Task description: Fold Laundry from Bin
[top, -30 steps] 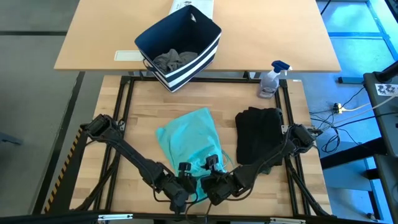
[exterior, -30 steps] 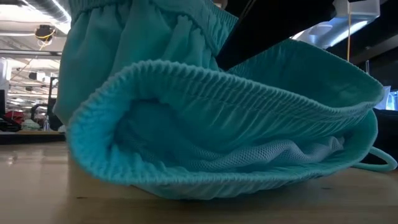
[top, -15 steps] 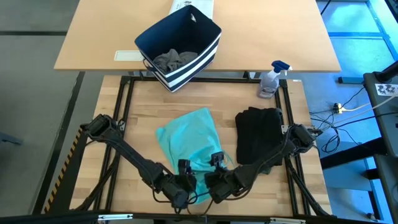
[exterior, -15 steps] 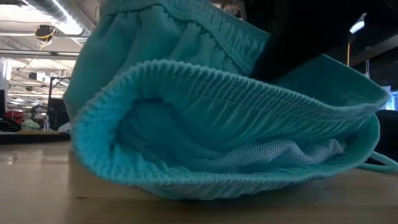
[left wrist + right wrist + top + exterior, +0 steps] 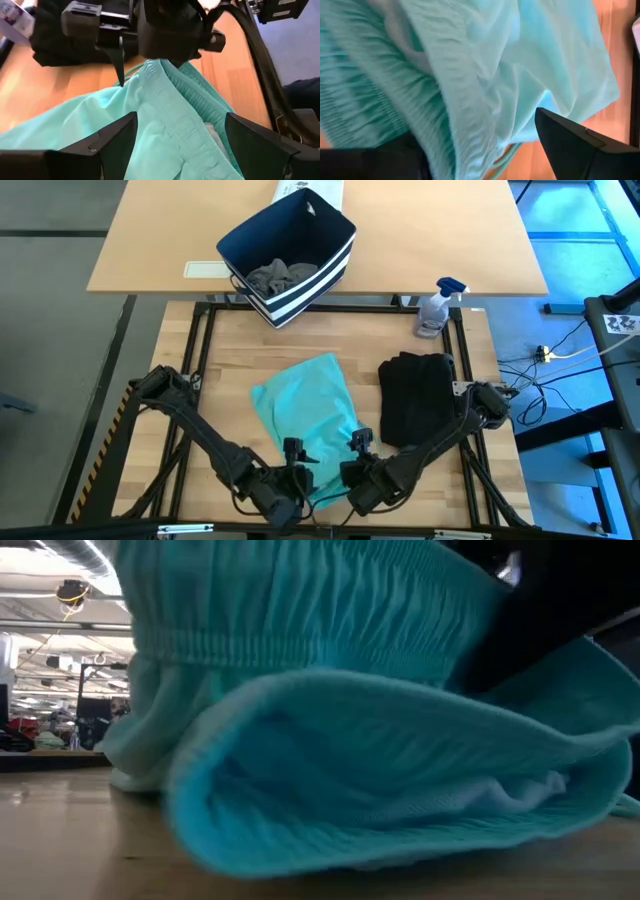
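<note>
The crumpled teal cloth garment (image 5: 305, 418) lies at centre frame of the high view; both grippers sit at its lower edge, left gripper (image 5: 297, 477) spread open, right gripper (image 5: 352, 470) open too.

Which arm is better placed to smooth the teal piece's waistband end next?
Probably the left. Its pincer is open with the teal piece directly between its fingers, waistband ahead. The right pincer sits at the cloth's side edge, nearer the folded black garment.
</note>
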### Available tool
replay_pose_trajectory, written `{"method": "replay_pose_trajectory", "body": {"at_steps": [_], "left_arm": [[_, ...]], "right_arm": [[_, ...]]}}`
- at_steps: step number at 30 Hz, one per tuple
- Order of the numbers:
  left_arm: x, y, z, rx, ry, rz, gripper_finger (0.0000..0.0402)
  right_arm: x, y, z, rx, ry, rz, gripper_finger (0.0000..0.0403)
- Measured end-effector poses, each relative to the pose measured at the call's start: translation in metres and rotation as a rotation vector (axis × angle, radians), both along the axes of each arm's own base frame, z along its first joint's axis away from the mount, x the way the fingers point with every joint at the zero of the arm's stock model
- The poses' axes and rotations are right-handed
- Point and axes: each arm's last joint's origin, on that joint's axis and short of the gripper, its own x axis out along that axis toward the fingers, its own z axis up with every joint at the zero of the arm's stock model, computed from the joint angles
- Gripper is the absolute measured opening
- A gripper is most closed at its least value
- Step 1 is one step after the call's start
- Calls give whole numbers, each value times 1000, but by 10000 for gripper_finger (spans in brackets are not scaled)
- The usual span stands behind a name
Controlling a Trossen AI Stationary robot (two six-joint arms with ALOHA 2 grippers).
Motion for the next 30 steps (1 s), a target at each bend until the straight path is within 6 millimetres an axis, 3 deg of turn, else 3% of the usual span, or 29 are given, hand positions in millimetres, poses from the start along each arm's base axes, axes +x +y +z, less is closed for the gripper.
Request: {"method": "replay_pose_trajectory", "body": {"at_steps": [6,16,21,24,30], "left_arm": [[-7,-7,-12,-14,-1,45,293],[-26,2,-65,-60,78,194,293],[-30,17,-87,-19,98,273,293],[-28,25,-93,-32,99,320,293],[-22,31,-96,-90,78,353,293]], "right_arm": [[-15,12,7,34,2,9,285],[-45,36,24,87,-19,80,285],[-39,34,27,45,-102,60,277],[-26,25,25,46,-143,38,244],[0,7,12,140,-152,70,115]]}}
